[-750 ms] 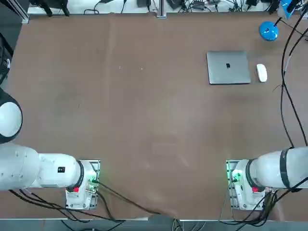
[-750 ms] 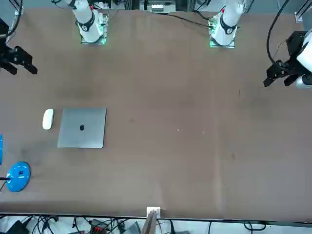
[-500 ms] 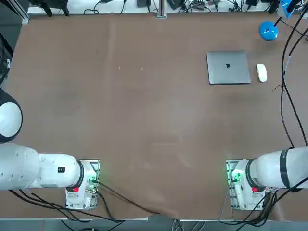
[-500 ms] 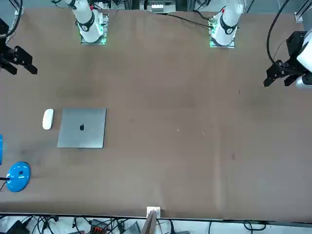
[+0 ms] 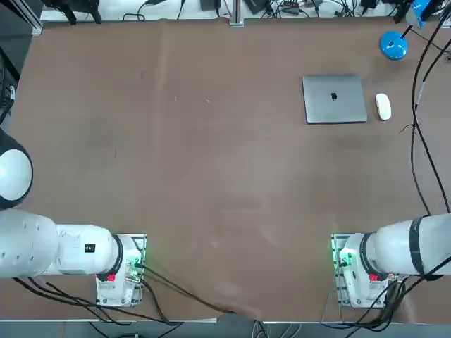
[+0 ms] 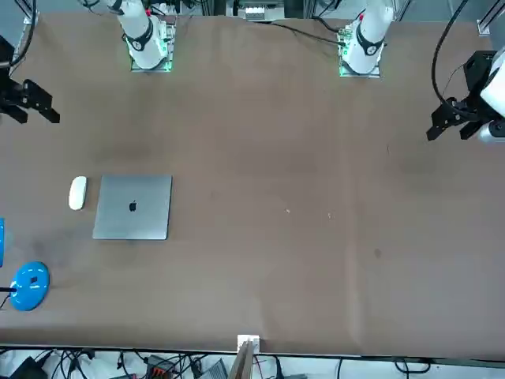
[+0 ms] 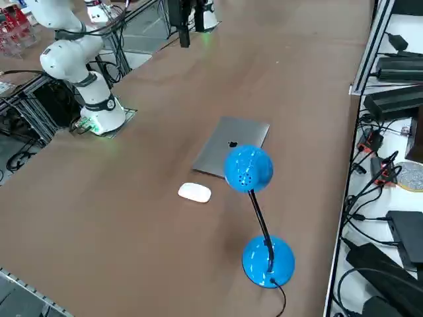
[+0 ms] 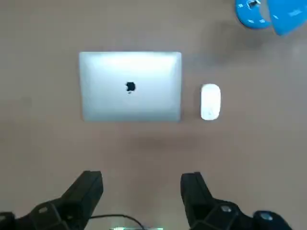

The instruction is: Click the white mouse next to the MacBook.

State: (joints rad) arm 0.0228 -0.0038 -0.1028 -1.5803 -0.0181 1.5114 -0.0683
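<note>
The white mouse (image 5: 382,106) (image 6: 77,193) (image 7: 195,192) (image 8: 210,101) lies flat on the brown table, close beside the short right-hand edge of the MacBook (image 5: 334,98) (image 6: 132,207) (image 7: 231,153) (image 8: 130,86). The MacBook is shut, grey, with a dark logo on its lid. My right gripper (image 6: 33,109) (image 8: 142,186) hangs high above the table, on the robot's side of both things, and looks down on them. Its two black fingers (image 8: 88,188) stand wide apart with nothing between them. It touches neither the mouse nor the laptop.
A blue desk lamp (image 5: 393,46) (image 6: 30,286) (image 7: 250,169) stands beyond the mouse at the table's far right corner, with its head over the laptop's corner in the side view. Black cables (image 5: 417,127) hang along the right edge.
My right gripper has drifted only slightly in the front view. The mouse, the MacBook and the lamp have not moved.
</note>
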